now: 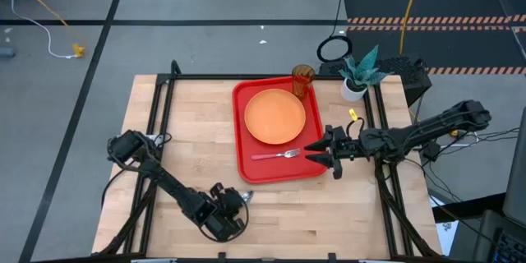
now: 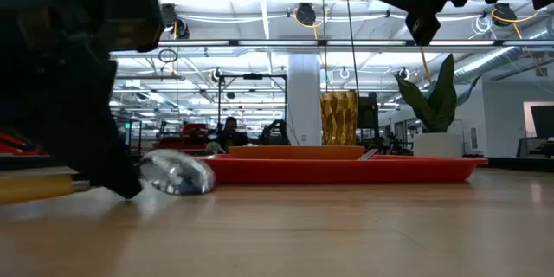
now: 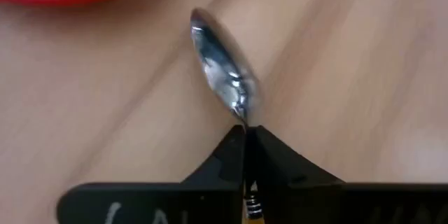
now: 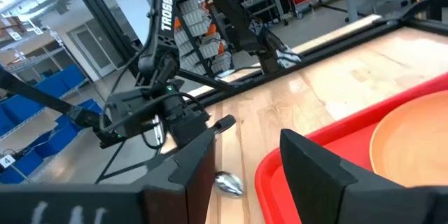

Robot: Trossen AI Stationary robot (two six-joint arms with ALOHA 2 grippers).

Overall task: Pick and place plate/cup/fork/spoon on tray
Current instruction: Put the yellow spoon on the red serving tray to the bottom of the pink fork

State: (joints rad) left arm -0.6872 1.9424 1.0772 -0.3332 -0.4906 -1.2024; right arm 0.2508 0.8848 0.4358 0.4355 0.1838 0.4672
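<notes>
The spoon (image 3: 222,73) lies on the wooden table just off the red tray's (image 1: 242,136) near left corner, its shiny bowl (image 2: 177,173) toward the tray and its orange handle (image 2: 35,186) running back under my left gripper (image 3: 245,131), which is shut on it. The orange plate (image 1: 275,116) and the fork (image 1: 279,154) lie in the tray. The amber cup (image 1: 302,80) stands at the tray's far right corner. My right gripper (image 1: 316,152) hangs open above the tray's right rim, by the fork's tines, touching nothing. My left gripper pinches the spoon's thin neck (image 3: 244,117) between its two fingertips, just behind the bowl. The fingers slant down from the table's near side and run roughly along the spoon, the handle (image 3: 253,210) passing back under them. The bowl rests on the table.
A white pot with a teal plant (image 1: 355,82) stands at the table's far right, beside a black ring (image 1: 334,49). Black frame rails (image 1: 160,107) run along the table's left, far and right edges. Bare wood lies left of the tray.
</notes>
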